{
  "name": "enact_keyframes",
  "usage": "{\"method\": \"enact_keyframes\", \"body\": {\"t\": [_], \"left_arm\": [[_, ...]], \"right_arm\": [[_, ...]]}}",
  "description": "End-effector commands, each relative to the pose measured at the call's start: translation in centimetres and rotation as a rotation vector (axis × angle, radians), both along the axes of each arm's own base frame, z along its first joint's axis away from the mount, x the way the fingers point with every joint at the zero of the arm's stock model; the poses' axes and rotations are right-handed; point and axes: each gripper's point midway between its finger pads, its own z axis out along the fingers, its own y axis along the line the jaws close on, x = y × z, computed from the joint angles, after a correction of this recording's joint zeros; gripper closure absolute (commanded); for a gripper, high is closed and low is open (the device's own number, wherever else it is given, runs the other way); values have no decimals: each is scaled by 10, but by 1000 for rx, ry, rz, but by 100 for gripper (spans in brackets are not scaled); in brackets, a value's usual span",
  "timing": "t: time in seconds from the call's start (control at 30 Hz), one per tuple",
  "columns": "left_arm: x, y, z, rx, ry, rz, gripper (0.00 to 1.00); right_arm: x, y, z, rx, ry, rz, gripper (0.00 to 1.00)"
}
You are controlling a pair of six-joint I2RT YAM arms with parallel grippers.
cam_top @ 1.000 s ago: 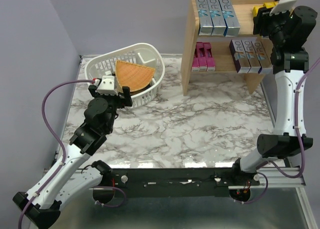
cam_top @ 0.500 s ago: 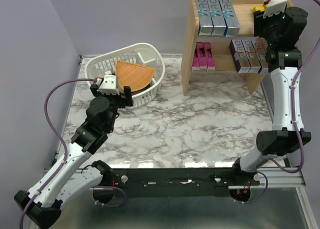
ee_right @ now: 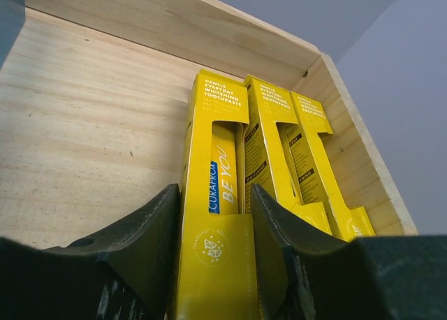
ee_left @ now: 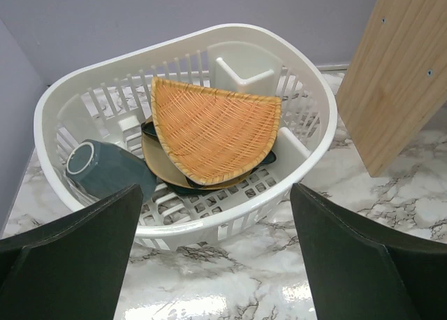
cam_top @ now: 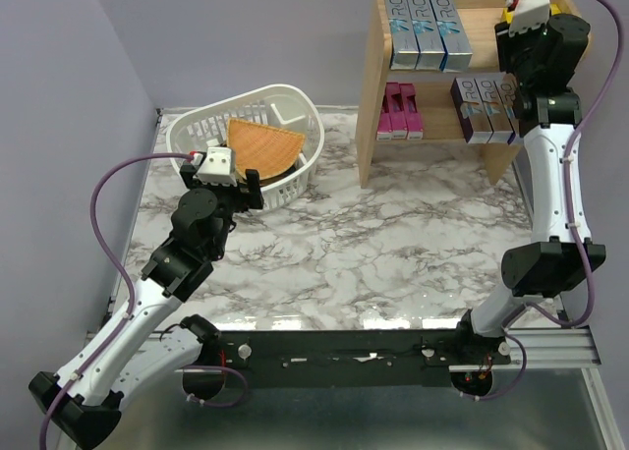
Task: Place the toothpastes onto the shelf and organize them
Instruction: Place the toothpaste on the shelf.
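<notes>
I judge this job to be almost at its end. The shelf [cam_top: 371,106] stands at the far right of the counter [cam_top: 393,253], and it already carries the cartons sorted by colour. On the top board there are three blue and silver cartons [cam_top: 428,29] standing at the left. On the lower board there is a group of pink cartons [cam_top: 401,111] at the left and three purple and silver cartons [cam_top: 485,106] at the right. The right pincer [ee_right: 213,215] is up at the right end of the top board. In its own camera I see three yellow cartons [ee_right: 293,152] lying side by side against the right wall. The pincer is narrowed around the last yellow carton [ee_right: 213,138], the left one of the three, with a finger against each long side, so I judge that it has hold of this one. The carton lies just beside its neighbour and in line with it; whether it rests fully on the wood I cannot tell. The left pincer [cam_top: 241,185] hovers near the white basket [ee_left: 321,103], opened wide and with nothing in it. The basket holds only a woven wedge [ee_left: 209,131] and some dark dishes. I find no other carton outside the shelf in these views. What is left, I think, is to let go of the yellow carton and take the right arm out without pushing the row.
</notes>
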Motion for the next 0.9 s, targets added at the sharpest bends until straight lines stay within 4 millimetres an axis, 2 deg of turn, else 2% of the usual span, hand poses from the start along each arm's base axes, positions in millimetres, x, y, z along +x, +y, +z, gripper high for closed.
{"method": "enact_keyframes", "body": {"t": [0.0, 0.2, 0.47, 0.63, 0.87], "left_arm": [[2, -2, 0, -9, -7, -12, 1], [1, -3, 1, -10, -11, -20, 1], [0, -2, 3, -10, -18, -21, 1], [-1, -2, 5, -13, -23, -26, 1], [-2, -1, 6, -13, -27, -26, 1]], "right_arm": [[9, -14, -3, -58, -6, -68, 48], [8, -15, -2, -89, -15, -56, 46], [-3, -16, 13, -42, -54, -31, 36], [-8, -7, 19, -22, -68, 17, 32], [-17, 17, 28, 38, -86, 135, 16]]}}
